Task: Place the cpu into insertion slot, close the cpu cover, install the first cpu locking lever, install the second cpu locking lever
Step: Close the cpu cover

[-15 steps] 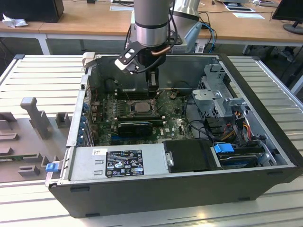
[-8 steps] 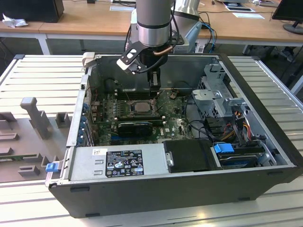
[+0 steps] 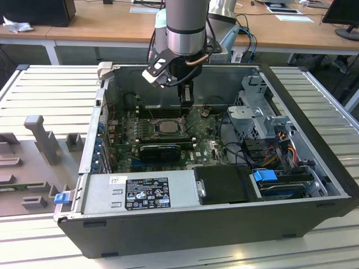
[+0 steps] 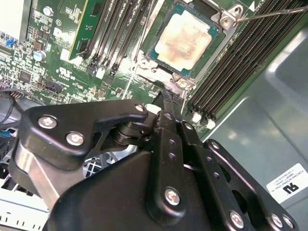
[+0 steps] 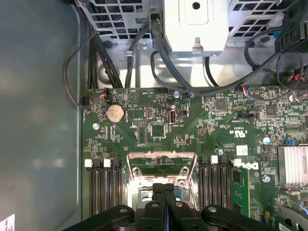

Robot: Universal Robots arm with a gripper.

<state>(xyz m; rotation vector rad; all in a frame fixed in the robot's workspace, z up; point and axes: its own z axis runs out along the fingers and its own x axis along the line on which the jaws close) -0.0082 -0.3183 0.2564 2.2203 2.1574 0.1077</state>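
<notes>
Black end effector (image 5: 163,188), clenched empty, beside pale silver-beige square cpu (image 4: 190,41); chip judged light, rigid, fragile: hold edges.

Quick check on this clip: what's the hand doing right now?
Single hand: closed, nothing held, poised close to the pale silver-beige square chip seated in its socket.

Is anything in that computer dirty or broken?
The small square chip with the pale silver-beige face, on the green circuit board, has cloudy brownish smudges across it instead of clean metal. Nothing looks broken or spilled.
</notes>
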